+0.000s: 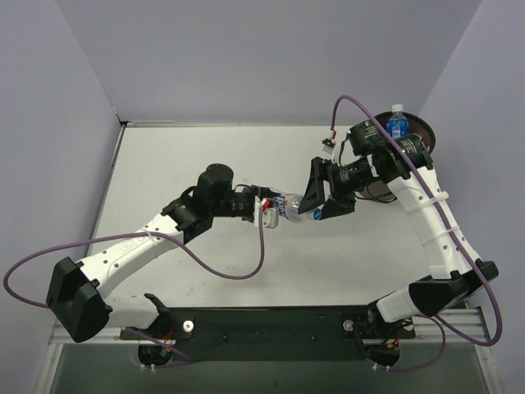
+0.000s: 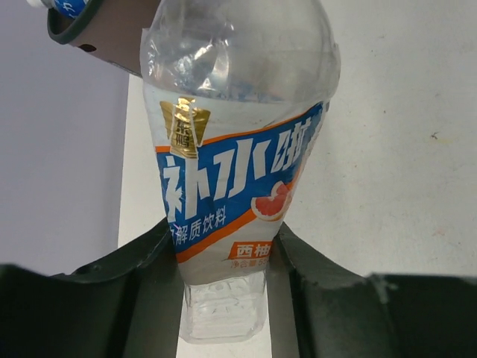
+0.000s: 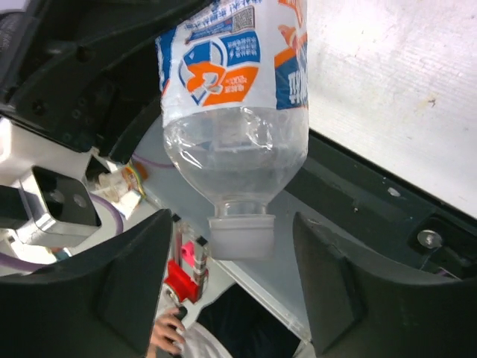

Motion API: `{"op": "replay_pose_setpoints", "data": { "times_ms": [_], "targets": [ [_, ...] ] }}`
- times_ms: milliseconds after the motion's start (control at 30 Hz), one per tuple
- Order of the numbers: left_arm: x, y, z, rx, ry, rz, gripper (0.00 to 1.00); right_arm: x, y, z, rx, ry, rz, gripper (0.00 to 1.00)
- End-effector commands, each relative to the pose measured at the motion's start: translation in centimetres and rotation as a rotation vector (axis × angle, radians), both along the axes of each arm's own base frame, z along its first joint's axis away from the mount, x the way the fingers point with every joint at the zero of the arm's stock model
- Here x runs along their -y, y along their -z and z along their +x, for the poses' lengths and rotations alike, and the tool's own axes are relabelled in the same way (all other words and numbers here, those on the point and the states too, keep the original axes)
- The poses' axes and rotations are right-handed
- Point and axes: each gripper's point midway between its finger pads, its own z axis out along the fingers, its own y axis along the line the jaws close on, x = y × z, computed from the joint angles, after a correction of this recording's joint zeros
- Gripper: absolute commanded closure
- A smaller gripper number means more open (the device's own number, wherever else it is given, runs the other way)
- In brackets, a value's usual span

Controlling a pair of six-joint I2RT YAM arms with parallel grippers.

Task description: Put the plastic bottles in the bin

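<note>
A white-blue labelled clear bottle [image 1: 292,205] hangs level in the air over the middle of the table. My left gripper [image 1: 264,206] is shut on its base end; in the left wrist view both jaws press the bottle [image 2: 238,149] near its bottom. My right gripper [image 1: 320,199] is open, with the bottle's white cap [image 3: 240,235] between its fingers [image 3: 127,283], not touching. The brown bin [image 1: 425,130] stands at the far right with a blue-labelled bottle [image 1: 398,123] sticking out of it. The orange and plain clear bottles are out of view.
The bin's rim [image 2: 97,37] shows beyond the held bottle in the left wrist view. Purple cables loop from both arms over the table. Purple walls close the back and sides. A person's hand [image 3: 165,335] shows below the table edge in the right wrist view.
</note>
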Motion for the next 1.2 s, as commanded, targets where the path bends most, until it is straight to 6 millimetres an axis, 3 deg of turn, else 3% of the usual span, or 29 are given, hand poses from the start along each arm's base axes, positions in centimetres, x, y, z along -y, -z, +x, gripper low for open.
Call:
{"op": "replay_pose_setpoints", "data": {
  "times_ms": [0,100,133,167,200,233,267,400,600,700,800,833,867,900,933,967,1000,1100,1133,1167],
  "targets": [
    [1.3,-4.5,-0.9,-0.041,0.001,-0.249,0.87,0.6,-1.8,0.6,0.113,0.045,-0.001,0.31],
    [1.6,-4.8,-0.1,-0.191,-0.104,-0.336,0.88,2.1,-2.8,2.9,0.260,0.182,-0.048,0.11],
    [1.7,-4.8,0.1,-0.236,-0.131,-0.343,0.89,2.7,-2.8,2.8,0.283,0.249,-0.044,0.03],
    [2.1,-5.7,0.3,-0.259,-0.145,-0.355,0.91,2.8,-3.2,4.5,0.367,0.307,-0.030,0.01],
    [2.5,-4.8,0.3,-0.314,-0.160,-0.338,0.95,2.8,-3.3,4.7,0.396,0.335,-0.006,0.00],
    [3.1,-4.9,-0.2,-0.325,-0.156,-0.340,0.96,3.0,-4.2,4.5,0.435,0.372,0.035,0.00],
    [3.3,-5.0,-0.3,-0.328,-0.164,-0.348,0.95,2.7,-3.3,5.4,0.456,0.386,0.044,0.00],
    [3.5,-6.5,0.0,-0.358,-0.222,-0.458,0.92,2.6,-3.3,6.3,0.560,0.391,0.003,0.00],
    [4.6,-6.4,-0.3,-0.388,-0.215,-0.436,0.92,1.6,-4.8,7.1,0.661,0.345,0.001,0.00],
    [5.3,-7.0,-0.7,-0.398,-0.191,-0.452,0.92,0.9,-4.1,7.4,0.669,0.311,-0.027,0.00],
    [5.8,-7.5,-0.6,-0.406,-0.189,-0.459,0.92,0.4,-3.9,7.7,0.682,0.287,-0.049,0.12],
    [5.8,-7.6,-0.6,-0.409,-0.191,-0.465,0.90,0.5,-4.0,7.8,0.690,0.286,-0.058,0.22],
    [5.8,-7.7,-0.5,-0.411,-0.199,-0.472,0.87,0.8,-4.0,7.9,0.697,0.298,-0.073,0.27],
    [5.8,-8.0,-0.3,-0.427,-0.212,-0.493,0.65,1.1,-4.2,8.0,0.707,0.299,-0.081,0.33],
    [5.7,-7.9,-0.1,-0.445,-0.231,-0.508,0.57,1.3,-4.3,8.0,0.720,0.294,-0.094,0.47],
    [5.6,-7.9,0.2,-0.461,-0.253,-0.523,0.49,1.7,-4.8,7.9,0.729,0.293,-0.110,0.51],
    [5.4,-7.9,0.6,-0.495,-0.295,-0.549,0.40,2.4,-5.0,8.1,0.740,0.309,-0.137,0.53],
    [5.1,-7.2,0.9,-0.548,-0.341,-0.567,0.33,4.5,-5.8,8.9,0.780,0.338,-0.243,0.58],
    [5.0,-7.1,1.0,-0.579,-0.359,-0.579,0.19,5.4,-5.9,9.4,0.796,0.356,-0.285,0.62],
    [4.9,-6.9,0.9,-0.625,-0.375,-0.594,0.14,6.1,-6.5,9.8,0.824,0.362,-0.310,0.63]
  ]
}}
